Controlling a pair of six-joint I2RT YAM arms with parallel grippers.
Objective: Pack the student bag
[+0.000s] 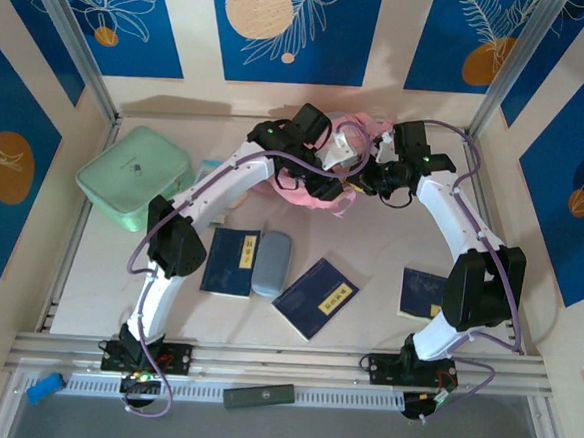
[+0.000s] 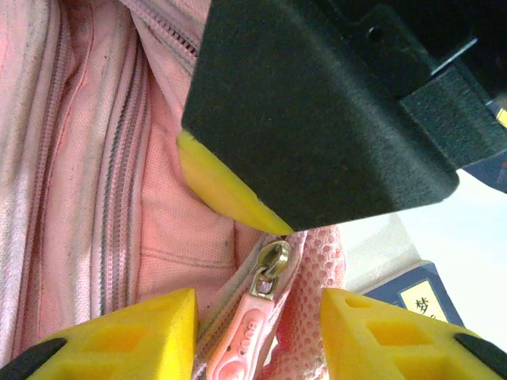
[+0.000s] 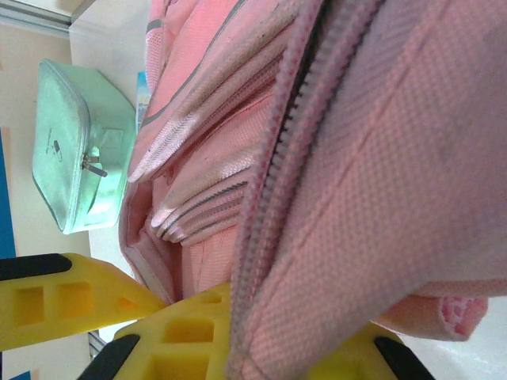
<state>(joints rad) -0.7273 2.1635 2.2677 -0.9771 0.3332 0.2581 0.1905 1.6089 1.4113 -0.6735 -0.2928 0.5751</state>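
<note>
The student bag, pink and soft, lies at the back middle of the table, largely covered by both arms' heads. My left gripper is open, its yellow fingers standing either side of the pink zip pull without touching it; the brass slider sits just above. My right gripper is shut on the bag's fabric edge beside the zip teeth. Its black body and one yellow pad hang just above the slider in the left wrist view. In the top view the two grippers meet over the bag.
A mint green case stands at the left, also seen past the bag. Dark blue booklets and a grey-blue pouch lie on the near half of the table. A booklet corner shows beside the bag.
</note>
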